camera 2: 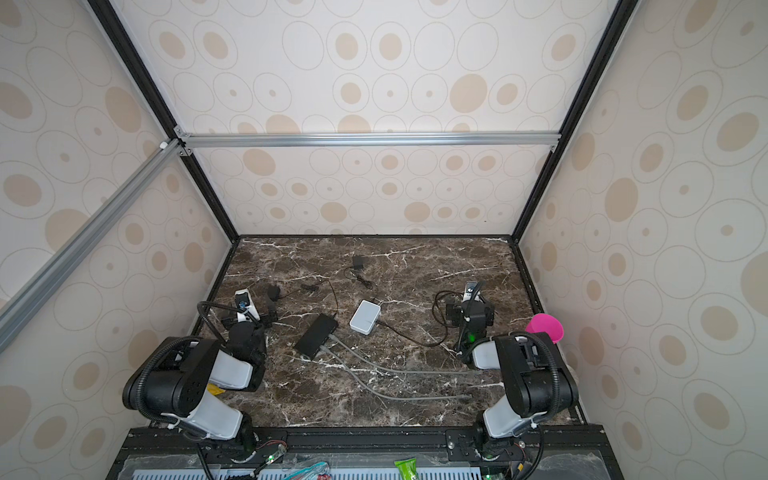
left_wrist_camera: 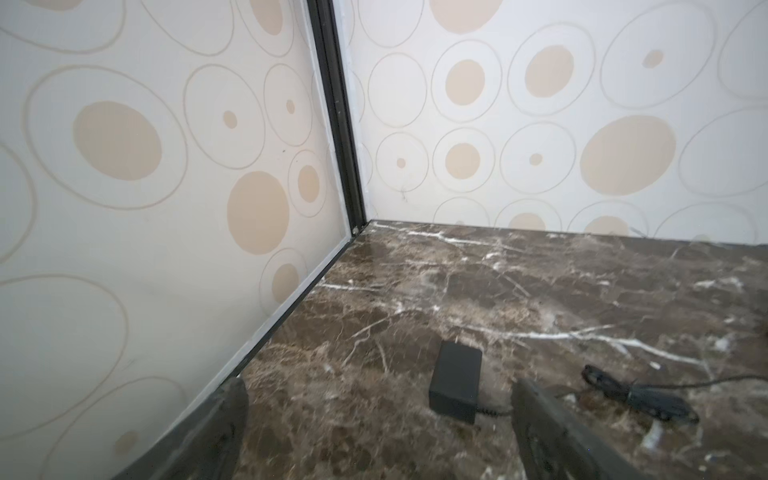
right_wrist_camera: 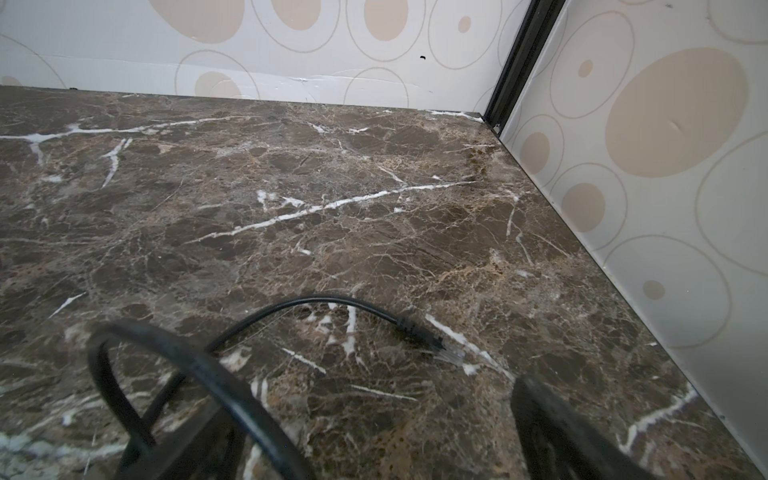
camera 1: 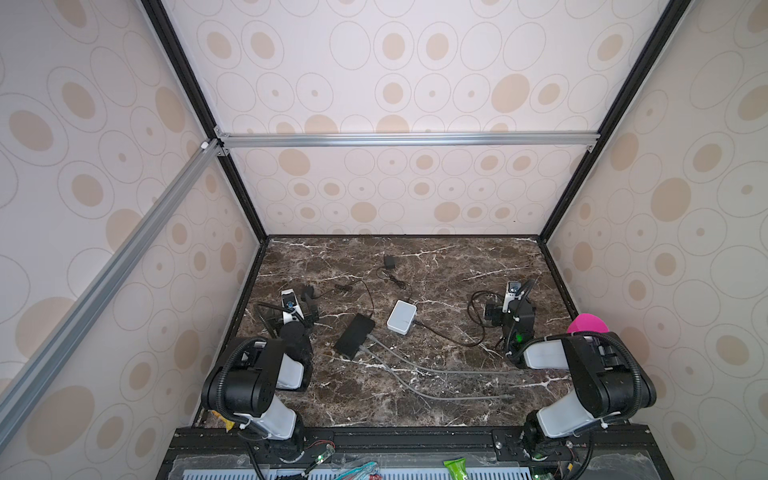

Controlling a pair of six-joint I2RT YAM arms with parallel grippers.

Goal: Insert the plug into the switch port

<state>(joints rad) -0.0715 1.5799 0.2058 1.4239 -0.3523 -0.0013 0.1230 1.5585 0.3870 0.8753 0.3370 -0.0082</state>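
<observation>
Zero progress: plug (right_wrist_camera: 419, 332) lies loose on worktop (camera 1: 457, 266), well apart from black switch (camera 1: 354, 336); both sets of jaws apart, empty; pickup and insertion not yet done

The left arm (camera 1: 249, 382) and right arm (camera 1: 590, 374) sit folded low at the near corners, wrists pointing toward the back. The left pincer (left_wrist_camera: 380, 386) and right pincer (right_wrist_camera: 365, 399) both have jaws spread wide, gripping nothing.

Pink cup (camera 1: 587, 323) far right; green tube (camera 1: 456, 468) (near front).
</observation>
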